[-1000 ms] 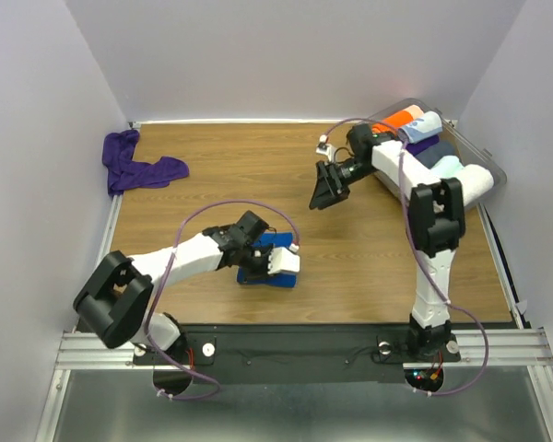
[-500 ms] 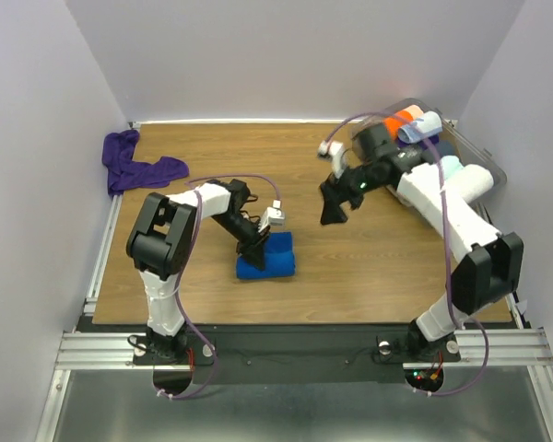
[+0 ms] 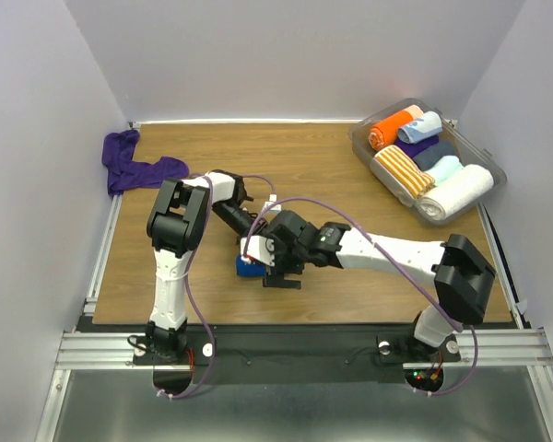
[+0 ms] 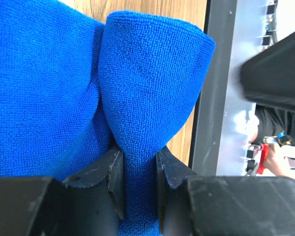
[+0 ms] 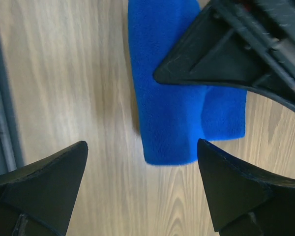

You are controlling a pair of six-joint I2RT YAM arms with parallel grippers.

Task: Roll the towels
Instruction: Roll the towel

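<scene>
The left arm (image 3: 169, 276) stands up steeply from its base, folds sharply at the elbow and runs its forearm right and down toward the middle of the tabletop. Its jaws are nearly together, pinching a fold of the blue towel (image 4: 147, 73) between the two black fingers (image 4: 113, 172). The right arm (image 3: 387, 250) lies low and long, elbow out to the right, forearm reaching left until its wrist sits just beside the left one. Its jaws point down and gape wide, gripping nothing.

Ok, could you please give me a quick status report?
Left tool shut on blue towel fold. Right tool open over it. Purple towel crumpled, far-left corner, unrolled.
</scene>
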